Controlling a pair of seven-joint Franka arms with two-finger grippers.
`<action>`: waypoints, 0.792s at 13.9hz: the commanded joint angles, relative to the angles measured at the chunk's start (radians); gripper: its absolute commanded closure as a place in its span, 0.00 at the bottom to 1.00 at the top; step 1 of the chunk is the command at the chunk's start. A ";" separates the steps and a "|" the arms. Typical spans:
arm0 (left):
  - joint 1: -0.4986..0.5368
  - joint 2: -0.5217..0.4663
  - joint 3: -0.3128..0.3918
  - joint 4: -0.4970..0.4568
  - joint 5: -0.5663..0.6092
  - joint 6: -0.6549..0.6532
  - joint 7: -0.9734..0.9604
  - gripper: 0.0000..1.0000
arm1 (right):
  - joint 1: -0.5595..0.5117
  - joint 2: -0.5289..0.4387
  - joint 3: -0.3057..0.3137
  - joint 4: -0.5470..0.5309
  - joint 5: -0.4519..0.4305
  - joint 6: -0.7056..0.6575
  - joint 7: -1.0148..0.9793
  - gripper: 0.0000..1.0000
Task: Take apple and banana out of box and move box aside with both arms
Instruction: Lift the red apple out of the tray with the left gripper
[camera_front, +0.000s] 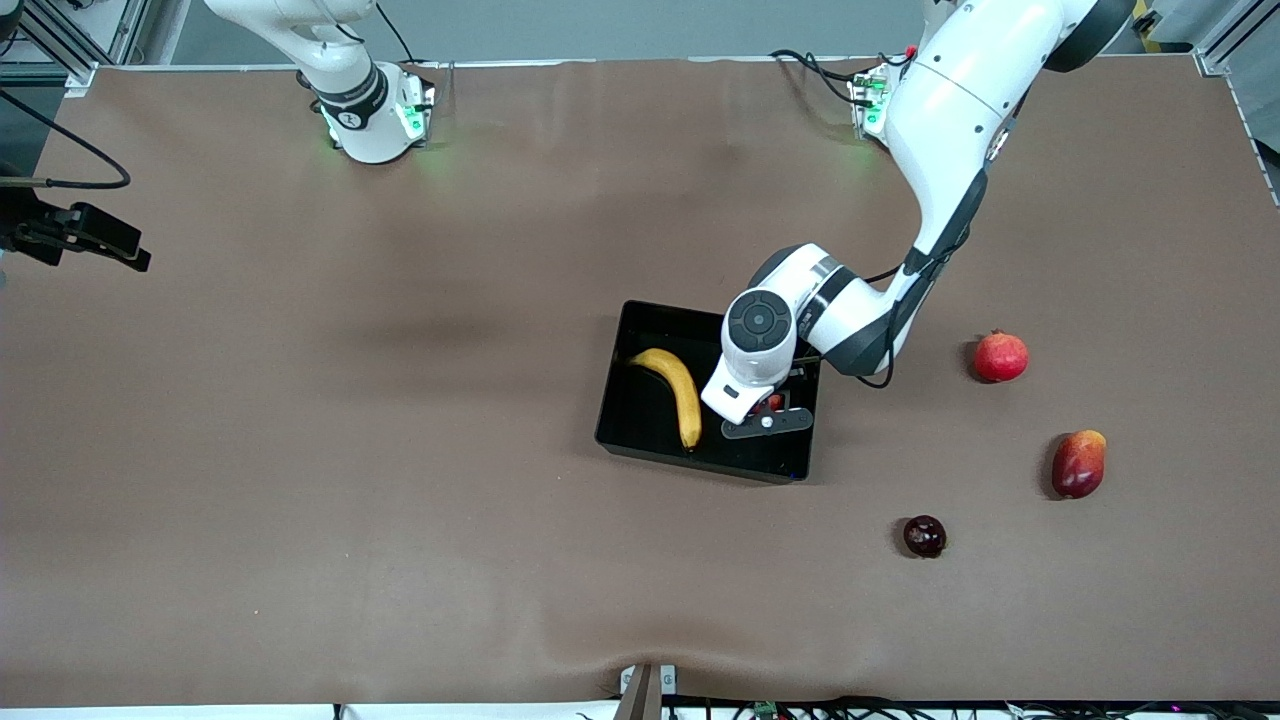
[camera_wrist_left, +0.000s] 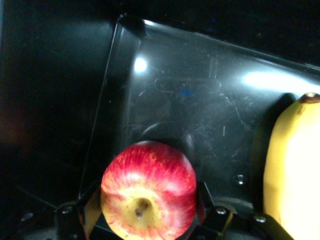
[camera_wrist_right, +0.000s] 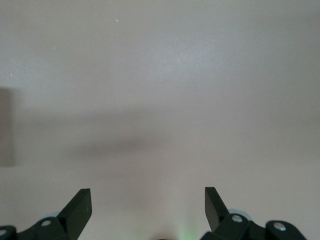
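The brown table (camera_front: 400, 480) is spanned by both arms' reach, and near its middle the black tray (camera_front: 640, 410) is set flat. Into the tray the left arm is bent from its base, and the left gripper (camera_front: 770, 408) is lowered inside the tray at the end toward the left arm. The right gripper (camera_wrist_right: 147, 207) is held up over bare tabletop at the right arm's end, where that arm waits; its jaws are spread wide with nothing between them. In the tray the banana (camera_front: 675, 392) is laid along the floor, curved, beside the left gripper and toward the right arm's end. The apple (camera_wrist_left: 149, 192) is seen between the left gripper's fingers (camera_wrist_left: 87, 212), low in the tray beside the banana; the fingers are set close at either side of it, but whether they press on it cannot be told. Outside the tray, toward the left arm's end, a pomegranate (camera_front: 1001, 357), a mango (camera_front: 1078, 464) and a small dark round fruit (camera_front: 924, 536) are spread well apart, the dark one nearest the front camera.
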 joint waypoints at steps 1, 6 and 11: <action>0.006 -0.060 -0.001 -0.003 0.028 -0.022 -0.026 1.00 | -0.003 0.010 0.003 0.022 0.008 -0.008 0.018 0.00; 0.008 -0.179 -0.016 0.089 -0.009 -0.259 -0.023 1.00 | 0.002 0.010 0.003 0.022 0.008 -0.009 0.016 0.00; 0.104 -0.285 -0.016 0.146 -0.121 -0.367 0.074 1.00 | 0.006 0.016 0.004 0.022 0.008 -0.009 0.018 0.00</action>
